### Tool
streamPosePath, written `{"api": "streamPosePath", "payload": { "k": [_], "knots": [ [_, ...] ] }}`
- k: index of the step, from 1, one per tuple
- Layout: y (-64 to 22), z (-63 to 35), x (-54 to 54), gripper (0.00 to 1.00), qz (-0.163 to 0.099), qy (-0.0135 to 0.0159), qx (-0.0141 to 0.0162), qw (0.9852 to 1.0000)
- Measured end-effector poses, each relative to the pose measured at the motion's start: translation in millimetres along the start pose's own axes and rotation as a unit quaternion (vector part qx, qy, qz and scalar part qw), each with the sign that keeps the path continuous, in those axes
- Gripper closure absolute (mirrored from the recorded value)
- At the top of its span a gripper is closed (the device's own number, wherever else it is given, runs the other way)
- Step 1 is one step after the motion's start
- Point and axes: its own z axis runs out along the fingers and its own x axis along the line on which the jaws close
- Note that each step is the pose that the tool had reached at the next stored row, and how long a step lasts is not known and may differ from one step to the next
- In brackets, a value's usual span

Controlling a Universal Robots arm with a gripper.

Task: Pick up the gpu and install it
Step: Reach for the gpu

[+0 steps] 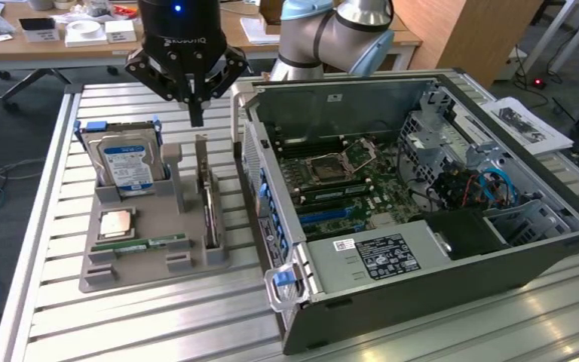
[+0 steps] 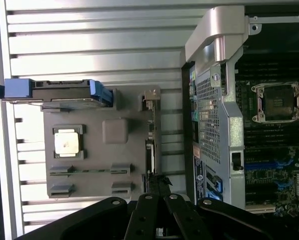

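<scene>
The gpu (image 1: 209, 205) is a thin dark card standing on its long edge in a slot at the side of the grey holder (image 1: 133, 273) nearest the computer. The wrist view looks down on the gpu (image 2: 151, 131) edge-on. My gripper (image 1: 197, 119) hangs in the air above the card's far end, fingers pressed together and pointing down, with nothing between them. From the wrist, the shut fingertips (image 2: 157, 181) line up over one end of the card. The open computer case (image 1: 531, 226) lies beside the holder with its motherboard (image 1: 342, 181) exposed.
The holder also carries an upright blue-labelled hard drive (image 1: 129, 164), a processor chip (image 1: 117, 224) and a green RAM stick (image 1: 151, 243). The case's metal rear wall (image 2: 217, 115) stands close to the gpu. Everything rests on a slatted metal table (image 1: 118, 332).
</scene>
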Motion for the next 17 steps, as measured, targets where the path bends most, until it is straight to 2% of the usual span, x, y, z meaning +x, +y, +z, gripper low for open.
{"api": "streamPosePath", "payload": {
  "k": [7,17],
  "knots": [
    [-3.5,-0.2,0.9,0.89,0.000,0.0000,0.0000,1.0000],
    [-4.3,-0.3,5.7,0.89,0.000,0.0000,0.0000,1.0000]
  ]
}}
